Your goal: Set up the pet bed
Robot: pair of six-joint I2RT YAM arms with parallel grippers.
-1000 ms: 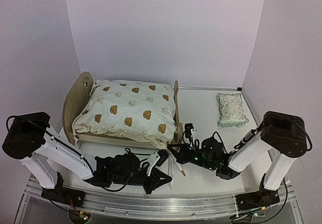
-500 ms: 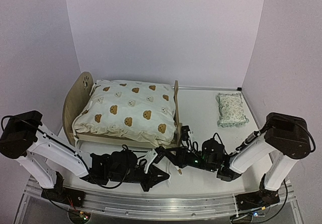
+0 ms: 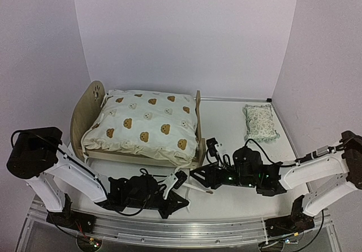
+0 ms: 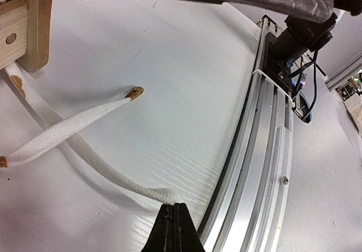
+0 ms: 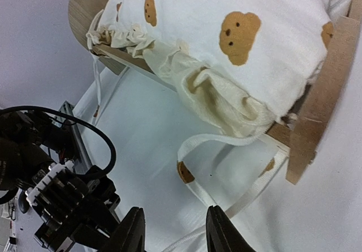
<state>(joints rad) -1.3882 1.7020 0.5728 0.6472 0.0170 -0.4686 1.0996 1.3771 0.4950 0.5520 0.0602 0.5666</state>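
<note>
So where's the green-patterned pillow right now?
Top view: the pillow lies far right on the table, near the back corner, apart from the pet bed.

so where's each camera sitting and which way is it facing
Top external: above and behind the robot, looking down on the pet bed, both arms showing.
Left wrist: low over the table, facing the white tie; left end effector shut on it.
Right wrist: low, facing the quilt; right end effector open.
Both wrist views share the tie.
</note>
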